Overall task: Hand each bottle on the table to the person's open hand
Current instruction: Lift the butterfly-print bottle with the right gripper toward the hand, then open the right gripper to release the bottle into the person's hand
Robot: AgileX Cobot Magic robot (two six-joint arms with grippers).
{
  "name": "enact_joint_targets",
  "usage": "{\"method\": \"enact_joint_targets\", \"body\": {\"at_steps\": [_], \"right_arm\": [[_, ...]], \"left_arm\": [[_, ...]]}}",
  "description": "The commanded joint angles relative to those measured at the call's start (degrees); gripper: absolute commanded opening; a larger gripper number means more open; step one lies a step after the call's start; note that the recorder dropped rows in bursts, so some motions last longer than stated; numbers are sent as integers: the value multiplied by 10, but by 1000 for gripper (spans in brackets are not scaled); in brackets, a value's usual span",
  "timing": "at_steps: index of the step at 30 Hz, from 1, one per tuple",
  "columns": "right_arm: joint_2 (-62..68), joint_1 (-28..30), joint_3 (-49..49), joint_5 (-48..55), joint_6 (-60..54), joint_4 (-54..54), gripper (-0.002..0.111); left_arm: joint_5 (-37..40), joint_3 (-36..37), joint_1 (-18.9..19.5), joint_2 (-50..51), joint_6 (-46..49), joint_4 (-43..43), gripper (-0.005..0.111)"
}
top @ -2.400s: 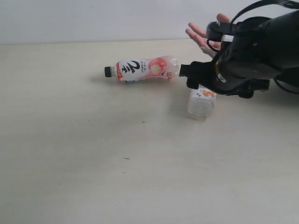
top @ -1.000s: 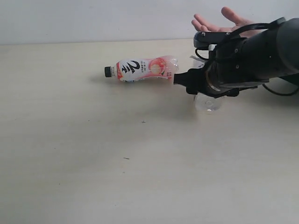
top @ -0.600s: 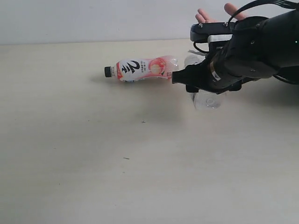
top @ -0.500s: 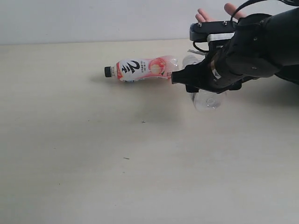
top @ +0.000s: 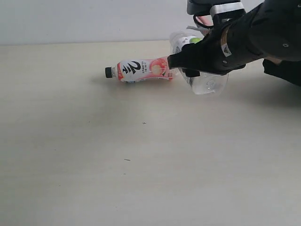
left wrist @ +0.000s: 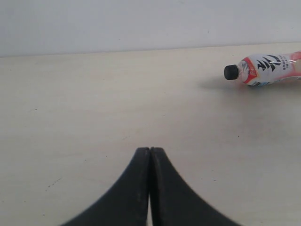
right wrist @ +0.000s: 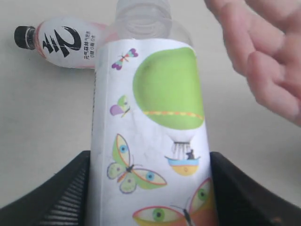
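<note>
The job looked partly done. One clear plastic bottle with a green-balloon-and-butterfly label (right wrist: 155, 94) was held clear of the pale beige bench (top: 94, 155), just beside the base end of the pink-and-white clear plastic bottle with a black cap (top: 141, 69), which lay on its side awaiting its turn. The person's bare open hand (right wrist: 263, 56) waited on the far side of the held bottle from the pink-and-white one, close by but apparently not touching, so the handover seemed unfinished. The right tool (right wrist: 149, 160) stood fairly wide, both fingers clamped against the label's sides. The left tool (left wrist: 150, 155) was closed and empty, well apart from the pink-and-white bottle.
</note>
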State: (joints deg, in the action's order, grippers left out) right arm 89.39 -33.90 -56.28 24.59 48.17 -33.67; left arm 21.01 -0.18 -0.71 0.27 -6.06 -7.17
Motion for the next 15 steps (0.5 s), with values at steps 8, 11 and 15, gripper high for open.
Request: {"method": "enact_joint_targets", "body": {"at_steps": [8, 11, 15], "right_arm": [[-93, 5, -7, -20, -1, -64, 0], [-96, 22, -24, 19, -1, -69, 0], [-96, 54, -35, 36, -5, -68, 0]], "left_arm": [[-2, 2, 1, -3, -1, -1, 2], [-2, 2, 1, -3, -1, -1, 2], [-2, 2, 1, -3, -1, -1, 2]]}}
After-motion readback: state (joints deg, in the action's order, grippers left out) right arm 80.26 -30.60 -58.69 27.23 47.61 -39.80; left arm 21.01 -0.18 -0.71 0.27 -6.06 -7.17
